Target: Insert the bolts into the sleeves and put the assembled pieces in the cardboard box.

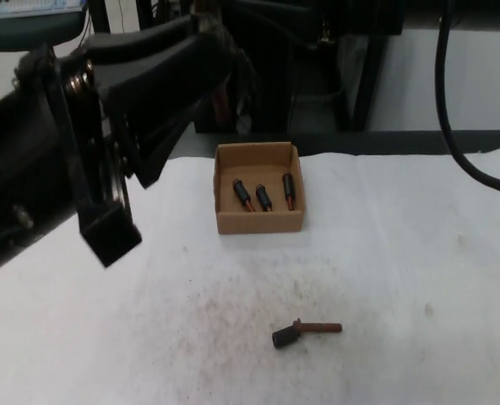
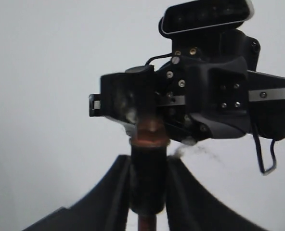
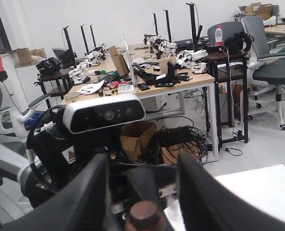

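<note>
Three assemblies (image 1: 264,197) lie in the brown cardboard box (image 1: 258,222). Left gripper (image 2: 148,161) clamps a black cylindrical sleeve (image 2: 146,187); right gripper (image 3: 142,166) grip cannot be told. Rusty bolt (image 1: 319,326) and loose sleeve (image 1: 285,338), at box's six o'clock, are outstanding.

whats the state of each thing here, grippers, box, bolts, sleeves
left gripper: shut on sleeve
sleeve: held, bolt inside it
bolt: inserted in the held sleeve
right gripper: at the bolt's end, grip unclear
cardboard box: open, holding three assembled pieces
loose sleeve: lying on the bench, not assembled
loose bolt: lying on the bench beside the loose sleeve, not inserted
</note>
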You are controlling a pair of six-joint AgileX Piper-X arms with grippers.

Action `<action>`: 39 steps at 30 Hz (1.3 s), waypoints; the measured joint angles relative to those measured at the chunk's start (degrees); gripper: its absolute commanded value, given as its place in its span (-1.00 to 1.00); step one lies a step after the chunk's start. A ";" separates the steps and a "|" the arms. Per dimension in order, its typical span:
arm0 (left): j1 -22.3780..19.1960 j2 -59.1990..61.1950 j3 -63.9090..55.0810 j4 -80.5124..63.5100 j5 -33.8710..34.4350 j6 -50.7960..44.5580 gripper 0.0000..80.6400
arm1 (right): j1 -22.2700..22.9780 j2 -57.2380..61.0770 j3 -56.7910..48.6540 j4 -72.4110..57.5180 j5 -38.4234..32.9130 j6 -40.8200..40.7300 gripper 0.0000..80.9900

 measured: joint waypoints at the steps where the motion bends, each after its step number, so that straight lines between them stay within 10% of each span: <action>1: 0.00 -0.12 0.00 0.00 0.69 0.00 -1.00 | 0.00 0.00 0.00 0.00 0.00 0.00 0.05; 13: 0.00 -1.39 0.00 1.31 1.62 0.19 -1.00 | -0.50 0.00 0.00 0.00 4.24 0.00 0.05; 18: 0.91 -1.39 -0.19 17.92 -9.53 6.32 -1.00 | -2.59 0.00 0.00 1.22 7.83 0.00 0.05; 25: 4.27 0.21 -3.60 32.65 -12.99 7.22 -1.00 | -6.43 0.00 0.00 11.24 13.43 -0.22 -0.99; 39: 5.77 39.80 -40.10 59.19 -6.46 6.06 -1.00 | -10.67 0.00 0.00 36.16 23.55 -5.27 -0.99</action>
